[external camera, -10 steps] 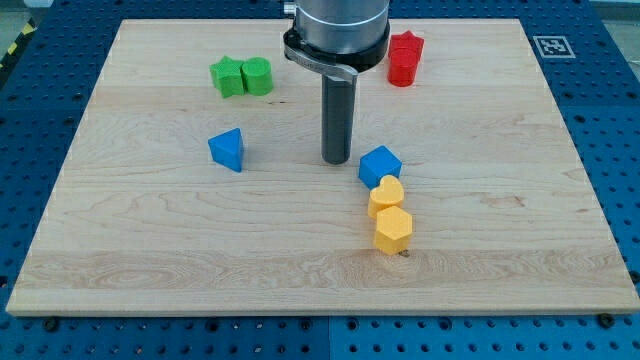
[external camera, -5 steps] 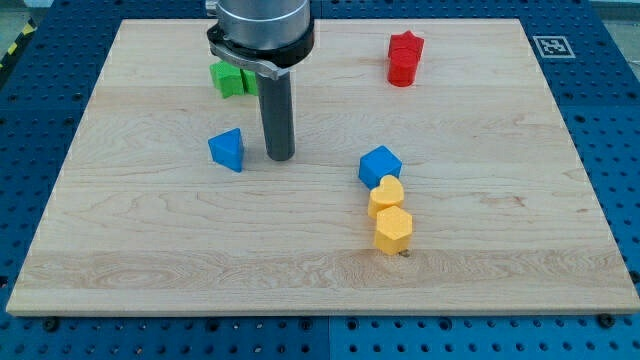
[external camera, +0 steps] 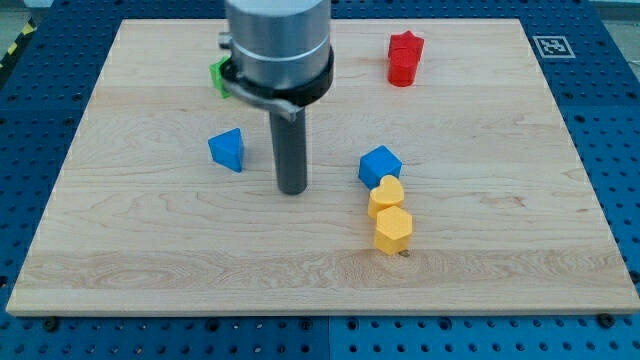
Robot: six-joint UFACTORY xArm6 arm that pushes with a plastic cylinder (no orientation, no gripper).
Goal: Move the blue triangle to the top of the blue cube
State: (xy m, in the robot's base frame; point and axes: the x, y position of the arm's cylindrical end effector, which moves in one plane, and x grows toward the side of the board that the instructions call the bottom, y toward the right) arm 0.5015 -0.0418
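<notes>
My tip (external camera: 292, 190) down on the surface (external camera: 500, 200), btwn the two blue blocks, touching neither.
Blue triangle (external camera: 227, 150) sits at approx 10 o'clock from tip; blue cube (external camera: 380, 166) at approx 2-3 o'clock, w/ a yellow heart (external camera: 386, 196) & yellow hexagon (external camera: 393, 230) stacked in a line at its 6. Red block (external camera: 404, 58) at far 1 o'clock; green block (external camera: 219, 74) mostly hidden behind arm. No fingers on this rig, just the rod.

The arm (external camera: 277, 50) hides most of the green blocks (external camera: 218, 75).
</notes>
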